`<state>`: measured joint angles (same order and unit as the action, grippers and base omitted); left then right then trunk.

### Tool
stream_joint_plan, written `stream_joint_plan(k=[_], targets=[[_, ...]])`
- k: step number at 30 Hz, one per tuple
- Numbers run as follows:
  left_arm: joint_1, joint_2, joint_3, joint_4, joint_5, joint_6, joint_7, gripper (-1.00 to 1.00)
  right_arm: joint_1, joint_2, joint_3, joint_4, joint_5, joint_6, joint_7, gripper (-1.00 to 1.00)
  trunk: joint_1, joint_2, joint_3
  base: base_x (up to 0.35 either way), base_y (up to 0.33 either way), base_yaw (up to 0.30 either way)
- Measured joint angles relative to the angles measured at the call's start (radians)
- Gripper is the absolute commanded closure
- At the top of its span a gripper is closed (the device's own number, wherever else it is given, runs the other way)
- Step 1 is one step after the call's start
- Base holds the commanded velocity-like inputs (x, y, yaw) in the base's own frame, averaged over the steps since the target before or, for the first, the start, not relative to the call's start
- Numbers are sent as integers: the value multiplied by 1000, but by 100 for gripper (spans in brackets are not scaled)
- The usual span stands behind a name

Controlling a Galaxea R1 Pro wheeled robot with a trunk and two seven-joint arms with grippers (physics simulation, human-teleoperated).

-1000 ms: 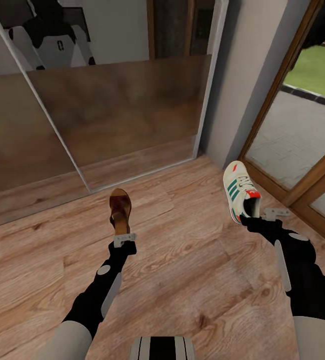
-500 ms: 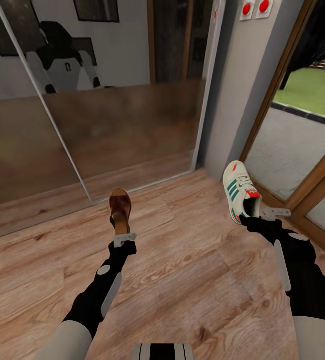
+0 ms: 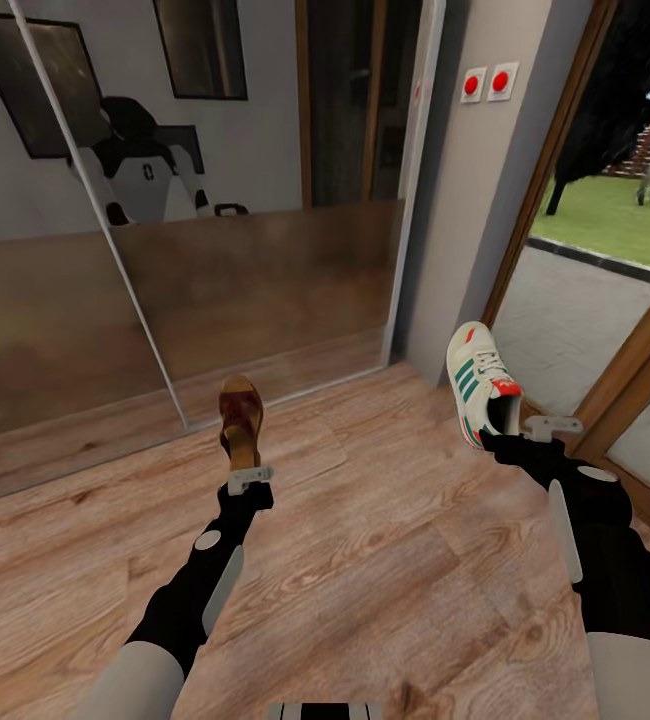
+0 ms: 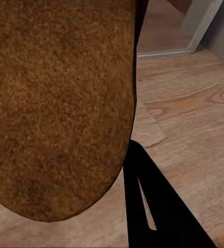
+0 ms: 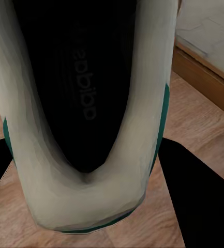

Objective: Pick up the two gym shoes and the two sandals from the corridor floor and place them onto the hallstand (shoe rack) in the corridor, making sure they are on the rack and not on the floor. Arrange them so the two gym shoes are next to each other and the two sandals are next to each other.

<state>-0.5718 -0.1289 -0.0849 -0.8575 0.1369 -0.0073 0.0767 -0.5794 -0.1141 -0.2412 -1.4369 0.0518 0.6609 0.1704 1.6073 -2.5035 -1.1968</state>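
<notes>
A brown sandal [image 3: 240, 420] is held by its heel end in the left gripper [image 3: 249, 478], jaws closed on it, toe pointing away over the wood floor [image 3: 385, 560]. A cream sneaker [image 3: 480, 383] with green stripes is clamped at the heel by the right gripper [image 3: 525, 432]. Both shoes are carried up off the floor, well apart. A mirrored sliding door [image 3: 215, 270] is seen ahead, a glass door [image 3: 605, 300] on the right. Up close, the sandal's sole [image 4: 55, 103] and the sneaker's dark insole [image 5: 86, 93] are shown.

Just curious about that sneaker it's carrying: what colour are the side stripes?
Green, on the cream-white gym shoe with a red-orange tongue. The head view shows it best.
</notes>
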Motion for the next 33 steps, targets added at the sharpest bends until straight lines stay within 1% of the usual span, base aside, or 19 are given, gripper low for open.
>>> stream_joint_plan(k=[5, 12, 33], targets=[[0, 0, 0, 0, 0, 0, 0, 100, 0, 0, -1, 0, 0, 0, 0, 100, -2, 1, 28, 0, 0, 0], [0, 0, 0, 0, 0, 0, 0, 100, 0, -1, -1, 0, 0, 0, 0, 100, -2, 1, 34, 0, 0, 26], [0, 0, 0, -1, 1, 0, 0, 100, 0, -1, -1, 1, 2, 0, 0, 100, -2, 1, 35, 0, 0, 287]])
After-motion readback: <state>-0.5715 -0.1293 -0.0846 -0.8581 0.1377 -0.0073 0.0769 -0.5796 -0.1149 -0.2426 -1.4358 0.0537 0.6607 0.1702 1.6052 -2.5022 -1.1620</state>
